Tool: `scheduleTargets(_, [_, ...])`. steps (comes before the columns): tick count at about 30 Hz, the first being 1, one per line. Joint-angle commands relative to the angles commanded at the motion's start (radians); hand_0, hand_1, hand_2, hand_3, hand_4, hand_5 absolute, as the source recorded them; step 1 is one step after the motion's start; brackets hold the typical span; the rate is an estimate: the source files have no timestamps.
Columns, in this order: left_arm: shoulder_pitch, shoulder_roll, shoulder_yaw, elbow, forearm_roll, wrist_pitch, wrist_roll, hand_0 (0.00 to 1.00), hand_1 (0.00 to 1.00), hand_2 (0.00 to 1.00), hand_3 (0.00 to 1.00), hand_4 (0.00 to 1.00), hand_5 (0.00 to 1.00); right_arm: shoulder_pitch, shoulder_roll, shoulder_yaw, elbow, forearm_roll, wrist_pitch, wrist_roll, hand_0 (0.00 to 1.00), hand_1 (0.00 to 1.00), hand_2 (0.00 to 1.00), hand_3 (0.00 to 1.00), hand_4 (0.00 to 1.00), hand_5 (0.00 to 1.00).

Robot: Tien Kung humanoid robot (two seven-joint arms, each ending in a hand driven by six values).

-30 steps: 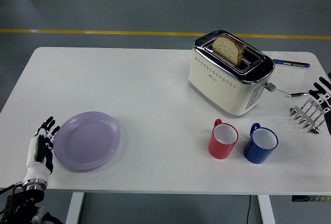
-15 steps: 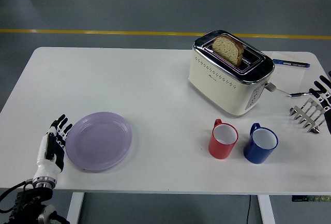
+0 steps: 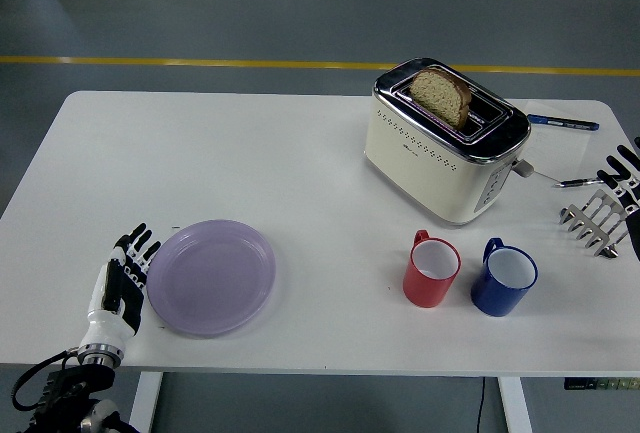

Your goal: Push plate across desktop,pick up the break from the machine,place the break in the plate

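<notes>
A lilac plate (image 3: 211,275) lies near the table's front edge, left of centre. My left hand (image 3: 122,283) stands flat against the plate's left rim, fingers straight and holding nothing. A slice of brown bread (image 3: 443,95) sticks up from the slot of a cream and chrome toaster (image 3: 445,141) at the back right. My right hand (image 3: 622,175) shows only at the right edge, dark fingers spread, holding nothing.
A red mug (image 3: 431,270) and a blue mug (image 3: 505,278) stand in front of the toaster. A metal toast rack (image 3: 597,217) sits at the right edge, under my right hand. A blue pen (image 3: 563,122) lies behind it.
My left hand has moved right along the front of the table, and the plate has slid right with it. The right hand has not moved.
</notes>
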Motion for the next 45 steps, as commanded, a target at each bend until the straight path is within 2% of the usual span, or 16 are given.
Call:
scheduleTargets(15, [-0.003,0.009,0.039,-0.006,-0.034,-0.051,0.012,0.846,0.846,0.915,0.866,0.494,0.998,0.002,0.001,0.002,0.0,-0.002,0.001,0.0,0.77,0.736,0.711,0.739,0.526,0.618])
scheduleTargets(23, [-0.015,0.014,0.092,-0.009,-0.071,-0.088,0.019,0.828,0.837,0.902,0.85,0.496,0.998,0.005,0.003,-0.001,-0.001,-0.002,0.001,-0.001,0.77,0.736,0.711,0.739,0.526,0.619])
scheduleTargets(45, [-0.06,0.001,0.19,0.015,-0.135,-0.136,0.028,0.814,0.818,0.879,0.831,0.503,0.998,0.001,0.004,-0.014,-0.003,-0.003,0.002,0.0,0.77,0.736,0.709,0.738,0.525,0.621])
